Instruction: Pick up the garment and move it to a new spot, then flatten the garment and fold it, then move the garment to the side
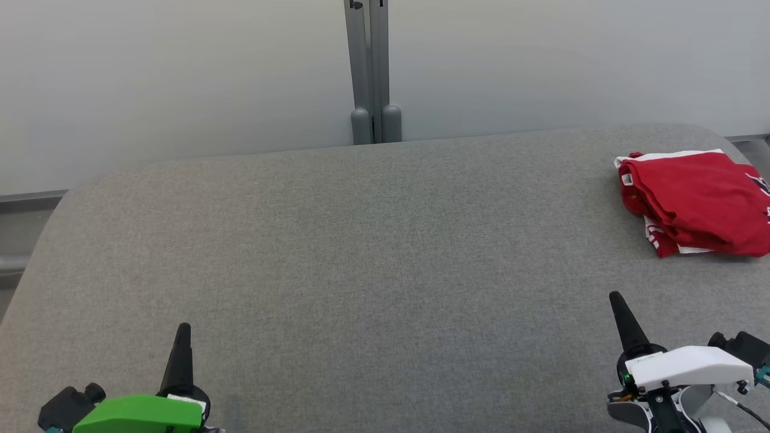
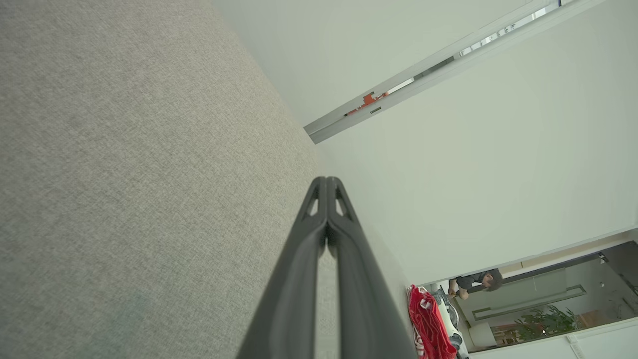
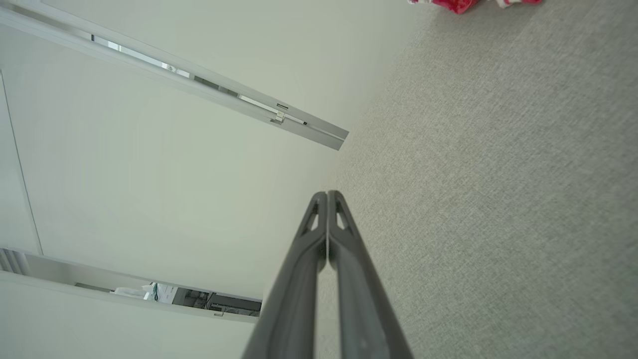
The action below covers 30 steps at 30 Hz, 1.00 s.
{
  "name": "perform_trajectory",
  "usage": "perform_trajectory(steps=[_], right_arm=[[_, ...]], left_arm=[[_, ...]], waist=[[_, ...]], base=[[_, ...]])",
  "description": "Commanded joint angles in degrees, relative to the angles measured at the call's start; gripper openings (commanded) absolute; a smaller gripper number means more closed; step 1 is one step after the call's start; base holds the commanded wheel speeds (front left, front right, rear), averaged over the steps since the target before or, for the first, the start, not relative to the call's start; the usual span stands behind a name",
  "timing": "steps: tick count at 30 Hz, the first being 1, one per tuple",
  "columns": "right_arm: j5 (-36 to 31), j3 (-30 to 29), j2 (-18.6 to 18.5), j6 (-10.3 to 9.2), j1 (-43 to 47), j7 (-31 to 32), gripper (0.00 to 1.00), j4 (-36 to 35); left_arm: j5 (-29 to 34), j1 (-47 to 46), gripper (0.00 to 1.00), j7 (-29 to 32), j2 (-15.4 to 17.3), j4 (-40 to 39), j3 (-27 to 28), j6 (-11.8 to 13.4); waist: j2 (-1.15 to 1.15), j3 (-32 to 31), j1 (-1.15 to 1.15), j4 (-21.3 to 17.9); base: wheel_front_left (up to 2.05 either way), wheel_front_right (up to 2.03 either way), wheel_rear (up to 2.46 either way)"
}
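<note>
**Both claws closed and empty — red garment at the far right of the table**

From the head camera I see the red garment [image 1: 692, 201] lying in a folded, slightly rumpled bundle on the grey fabric-covered table [image 1: 361, 252]. It sits near the far right corner, with white trim showing along its top and lower left edges, and its right side runs past the edge of the picture.

The left gripper [image 1: 183, 328] sits at the lower left, green housing behind it, well apart from the garment. My left wrist camera shows its 2 dark fingers [image 2: 299, 279] pressed together at the tips with nothing between them. The garment [image 2: 428, 319] appears there as a red strip far beyond the fingers, and a person [image 2: 476, 284] shows in the room past the table's end.

The right gripper [image 1: 615, 296] is at the lower right, white housing behind it — nearer the garment, on the robot's side of it, but not touching it. Its wrist camera shows the fingers [image 3: 294, 279] likewise closed tip to tip and holding nothing, over bare grey fabric. A sliver of the garment [image 3: 458, 4] shows at the top edge.

A grey post [image 1: 372, 72] stands against the pale wall behind the table's far edge.
</note>
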Motion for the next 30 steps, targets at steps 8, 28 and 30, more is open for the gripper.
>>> perform_trajectory(steps=[8,28,30], right_arm=[[5.0,-1.2,0.2,0.02,-2.2,1.4,0.00,-0.2],[13.9,-3.1,0.7,0.02,-3.7,4.0,0.00,0.1],[14.8,-3.3,0.7,0.02,-3.9,4.3,0.00,0.1]], left_arm=[[-5.5,-2.9,0.00,1.4,0.4,0.2,1.2,-0.8],[-15.4,-5.5,0.00,4.2,0.3,1.3,3.1,-1.7],[-16.4,-5.8,0.00,4.4,0.3,1.4,3.3,-1.7]], waist=[[0.00,0.7,0.00,0.0],[0.00,2.2,0.00,-0.1],[0.00,2.4,0.00,-0.1]], base=[[0.00,0.00,0.00],[0.00,0.00,0.00],[0.00,0.00,0.00]])
